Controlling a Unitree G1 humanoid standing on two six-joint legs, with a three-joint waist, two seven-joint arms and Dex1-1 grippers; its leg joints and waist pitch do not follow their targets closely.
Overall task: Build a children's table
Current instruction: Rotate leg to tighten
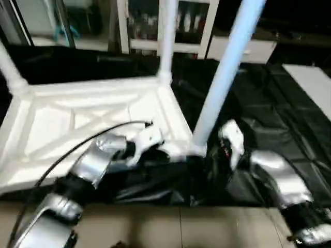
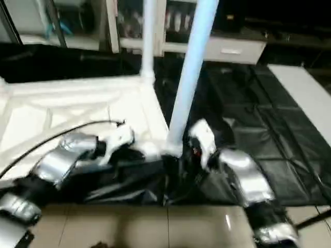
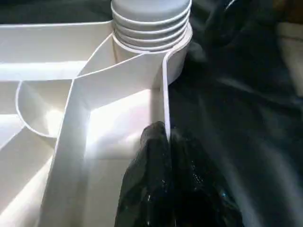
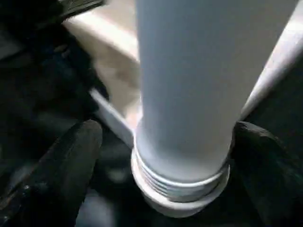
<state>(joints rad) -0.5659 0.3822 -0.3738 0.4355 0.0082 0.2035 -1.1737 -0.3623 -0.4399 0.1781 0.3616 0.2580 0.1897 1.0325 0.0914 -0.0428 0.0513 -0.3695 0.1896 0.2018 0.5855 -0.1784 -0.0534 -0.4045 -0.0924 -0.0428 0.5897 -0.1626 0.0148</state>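
The children's table top (image 1: pixel 77 124) lies upside down on a black mat, ribbed underside up. White legs stand in its far left corner (image 1: pixel 8 64), its far right corner (image 1: pixel 166 41) and its near right corner (image 1: pixel 225 77). My left gripper (image 3: pixel 166 142) is shut on the thin rim of the top, just short of the near right socket (image 3: pixel 177 56). At the threaded foot of the near right leg (image 4: pixel 189 94), my right gripper (image 4: pixel 168 142) is open. One of its fingers (image 4: pixel 61 175) stands on each side of the leg, with gaps between.
A white cabinet with glass doors (image 1: pixel 155 26) stands behind the mat. The black mat (image 1: pixel 269 103) runs out to the right, where a white panel (image 1: pixel 310 88) lies. Tiled floor (image 1: pixel 181 227) is at the front. A black cable (image 1: pixel 77 144) loops over my left forearm.
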